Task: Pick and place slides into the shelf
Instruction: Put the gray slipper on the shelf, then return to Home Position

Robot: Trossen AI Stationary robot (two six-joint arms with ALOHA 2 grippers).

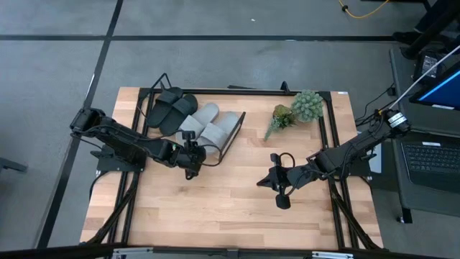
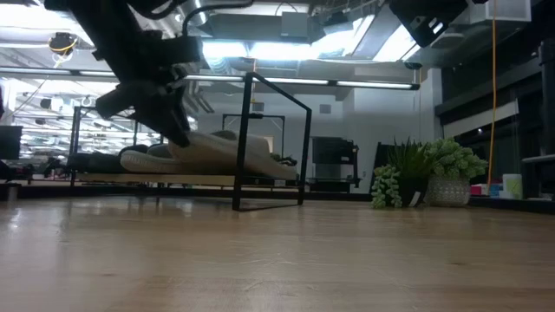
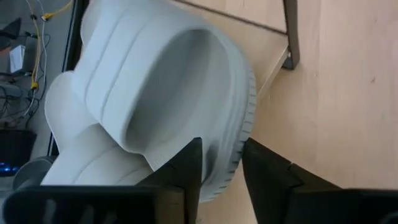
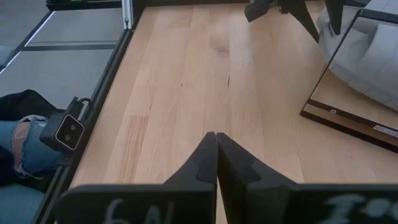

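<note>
Four slides sat on the shelf (image 1: 231,134) at the bench's far-left part: two black slides (image 1: 171,109) toward the far-left end, two grey slides (image 1: 210,125) beside them toward the near-right end. The outer grey slide (image 3: 163,93) lay close to the shelf's right wire end loop, its sole rim reaching near the plank edge. The left pincer (image 1: 192,157) was just in front of the shelf's near edge, fingers (image 3: 185,169) narrowly apart around that slide's sole rim; contact unclear. In the low view one grey slide was tilted inside the wire frame, its end at the left pincer raised off the plank.

The right pincer (image 1: 274,180) hovered over bare bench (image 1: 215,208) right of centre, well apart from the shelf, fingers (image 4: 205,158) pressed together, holding nothing. A potted plant (image 1: 296,109) stood at the far-right side. Wide open wood remained along the near half and between the arms.
</note>
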